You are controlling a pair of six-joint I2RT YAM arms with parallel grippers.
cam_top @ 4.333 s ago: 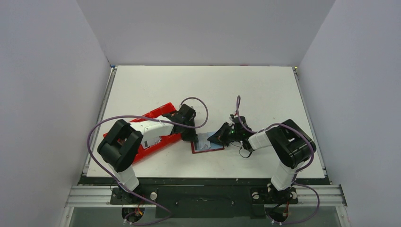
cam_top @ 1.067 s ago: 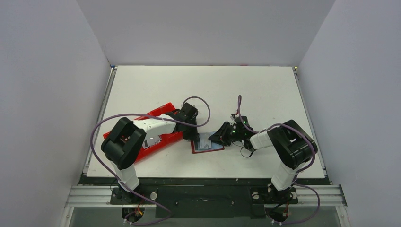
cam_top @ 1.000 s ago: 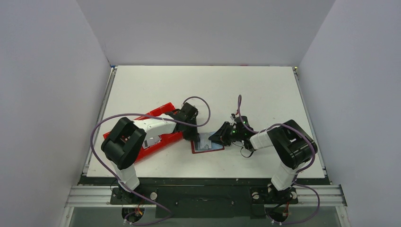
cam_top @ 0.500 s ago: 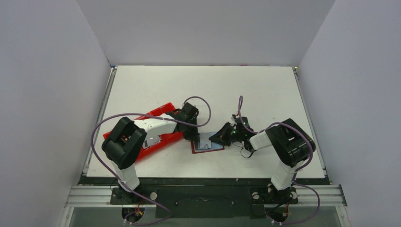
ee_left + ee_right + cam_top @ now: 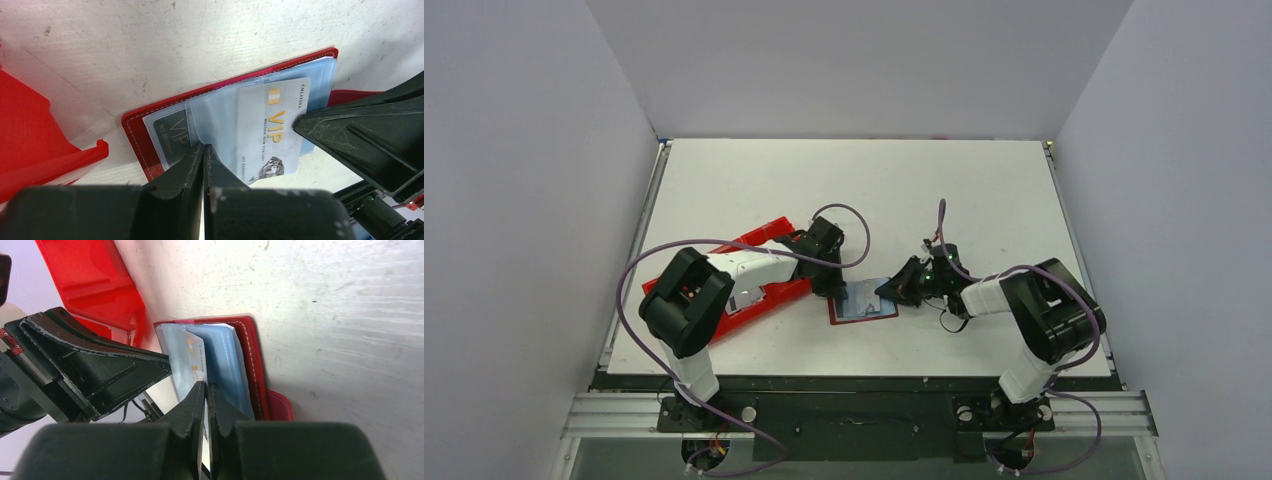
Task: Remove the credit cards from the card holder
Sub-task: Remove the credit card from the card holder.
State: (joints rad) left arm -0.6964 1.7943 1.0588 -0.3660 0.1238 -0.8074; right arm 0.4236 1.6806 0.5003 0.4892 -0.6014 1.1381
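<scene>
Found left gripper (image 5: 203,150) closed tight, tips pinning the open card holder (image 5: 150,135) directly beneath. Found right gripper (image 5: 206,387) pinched on the edge of a silver card (image 5: 270,135), seemingly partly out of the holder. Judged early: a card already out; dark card (image 5: 172,132) just beside left tips yet to pull

Non-task items: tray, work surface, enclosure.
A bright red plastic compartment tray (image 5: 769,232) lies at an angle on the left half of a scuffed white tabletop (image 5: 874,180); plain grey walls (image 5: 524,200) enclose three sides.
</scene>
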